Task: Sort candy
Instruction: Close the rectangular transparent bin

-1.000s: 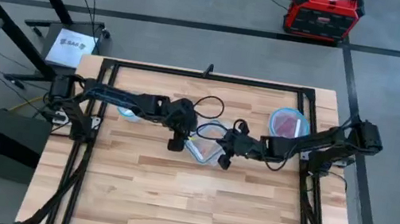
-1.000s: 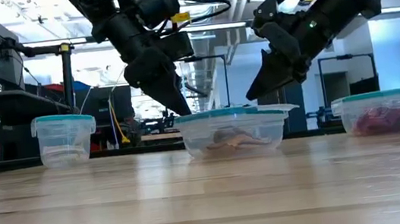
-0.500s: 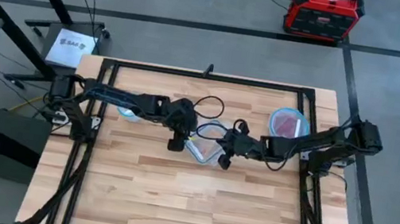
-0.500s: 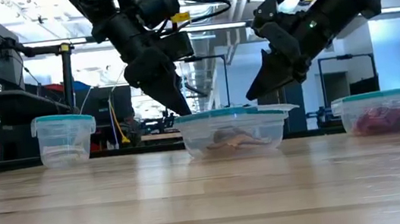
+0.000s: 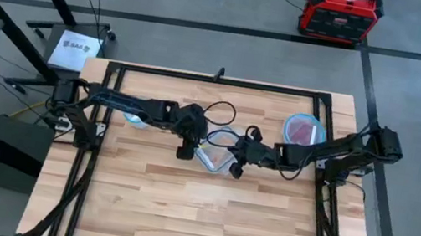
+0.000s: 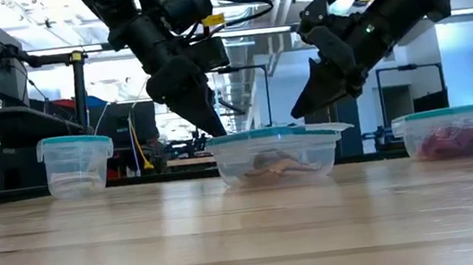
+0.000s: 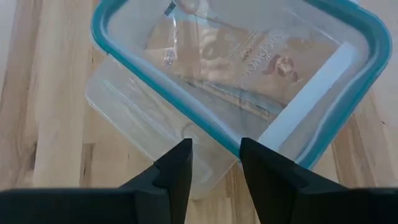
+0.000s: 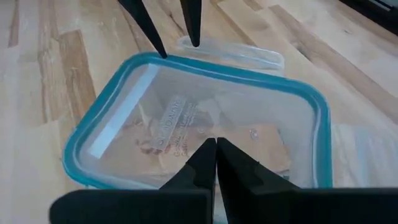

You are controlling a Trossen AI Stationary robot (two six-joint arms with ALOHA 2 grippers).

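Note:
A clear blue-rimmed container (image 5: pixel 217 158) stands mid-table and holds orange-white wrapped candy (image 7: pixel 249 59). At its left corner my left gripper (image 7: pixel 214 163) is open. Its fingers point down on either side of a clear tab (image 8: pixel 231 53) that sticks out past the rim. My right gripper (image 8: pixel 216 152) is shut and hangs over the container's right part, a little above the rim in the low view (image 6: pixel 299 112). Red candy (image 6: pixel 454 140) lies in the right container (image 5: pixel 303 131). My left gripper's fingertips (image 6: pixel 216 129) come down slanting from the table's left to the level of the middle container's rim (image 6: pixel 255 136). I cannot tell whether they touch the rim or the tab.
A third, smaller blue-rimmed container (image 6: pixel 76 164) stands at the far left under the left arm (image 5: pixel 136 119). Bare wood (image 5: pixel 195 217) spreads over the table's near half. Black frame rails (image 5: pixel 85 158) run along the table's sides.

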